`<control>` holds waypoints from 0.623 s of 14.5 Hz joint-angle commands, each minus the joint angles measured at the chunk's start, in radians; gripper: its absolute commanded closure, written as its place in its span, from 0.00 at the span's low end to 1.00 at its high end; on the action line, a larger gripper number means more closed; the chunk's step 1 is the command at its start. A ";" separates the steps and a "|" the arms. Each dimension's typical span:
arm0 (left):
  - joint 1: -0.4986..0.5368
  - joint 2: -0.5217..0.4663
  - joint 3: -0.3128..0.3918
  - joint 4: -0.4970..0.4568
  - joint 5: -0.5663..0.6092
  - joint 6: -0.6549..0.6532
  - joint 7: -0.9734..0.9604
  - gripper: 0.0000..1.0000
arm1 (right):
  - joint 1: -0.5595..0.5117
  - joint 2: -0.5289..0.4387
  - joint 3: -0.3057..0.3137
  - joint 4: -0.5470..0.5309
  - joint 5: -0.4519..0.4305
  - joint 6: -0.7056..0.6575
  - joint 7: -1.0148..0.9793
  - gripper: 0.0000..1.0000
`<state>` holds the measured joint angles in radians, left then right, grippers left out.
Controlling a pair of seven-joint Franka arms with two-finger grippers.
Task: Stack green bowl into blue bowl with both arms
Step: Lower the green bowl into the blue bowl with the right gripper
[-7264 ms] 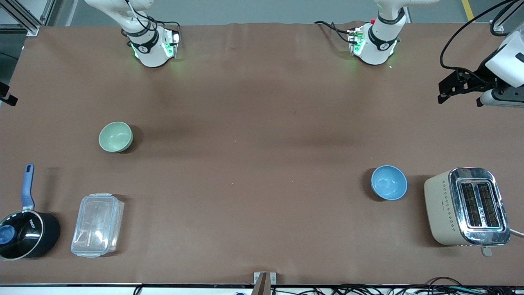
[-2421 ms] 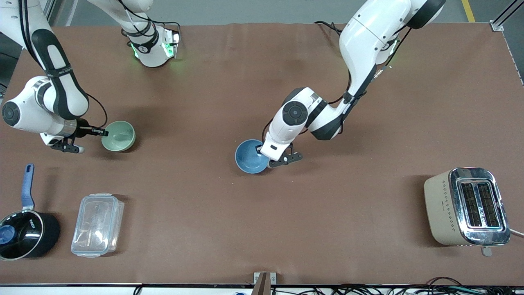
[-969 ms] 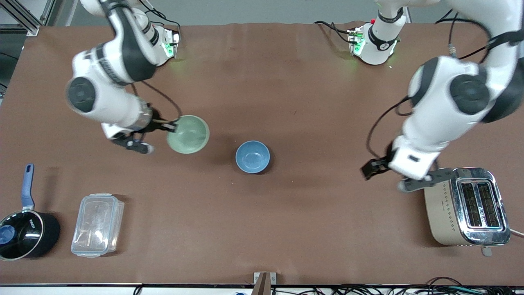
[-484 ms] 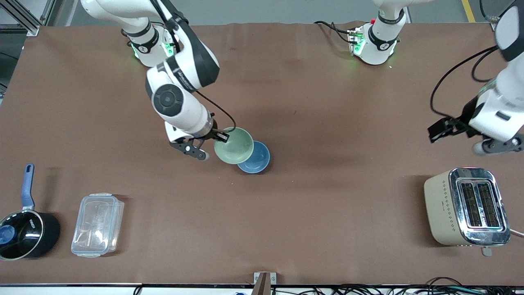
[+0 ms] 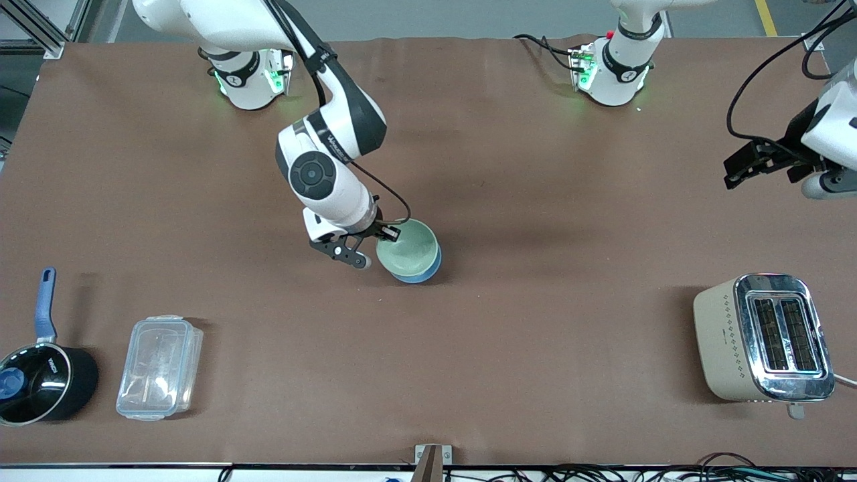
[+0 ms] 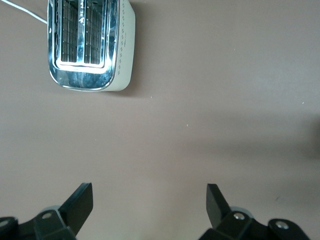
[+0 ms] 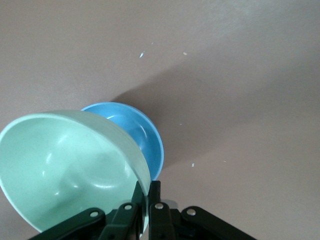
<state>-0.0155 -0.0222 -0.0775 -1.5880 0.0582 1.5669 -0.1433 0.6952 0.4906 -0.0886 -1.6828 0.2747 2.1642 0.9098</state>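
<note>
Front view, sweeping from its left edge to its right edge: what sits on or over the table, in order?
Saucepan → clear lidded container → right gripper pinching the green bowl over the blue bowl → toaster, with the open left gripper waiting above that end of the table.

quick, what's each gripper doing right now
Left gripper: open, empty, up over the table near the toaster.
Right gripper: shut on the green bowl's rim, over the blue bowl.
</note>
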 commanded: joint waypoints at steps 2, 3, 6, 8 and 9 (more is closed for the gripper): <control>-0.031 -0.033 0.033 -0.033 -0.015 0.001 0.036 0.00 | 0.026 0.022 -0.014 0.017 0.021 0.009 0.012 0.94; -0.029 -0.025 0.030 -0.029 -0.015 0.001 0.036 0.00 | 0.027 0.031 -0.014 0.017 0.023 0.017 0.012 0.94; -0.032 -0.005 0.016 -0.027 -0.026 0.027 0.034 0.00 | 0.032 0.035 -0.014 0.012 0.021 0.032 0.011 0.94; -0.032 -0.002 0.013 -0.029 -0.029 0.028 0.034 0.00 | 0.030 0.036 -0.014 0.012 0.021 0.032 0.011 0.94; -0.032 -0.002 0.012 -0.029 -0.029 0.027 0.036 0.00 | 0.029 0.040 -0.014 0.012 0.018 0.032 0.009 0.93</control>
<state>-0.0481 -0.0183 -0.0643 -1.6089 0.0430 1.5826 -0.1211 0.7126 0.5213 -0.0894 -1.6814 0.2750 2.1910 0.9124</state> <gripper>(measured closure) 0.000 0.934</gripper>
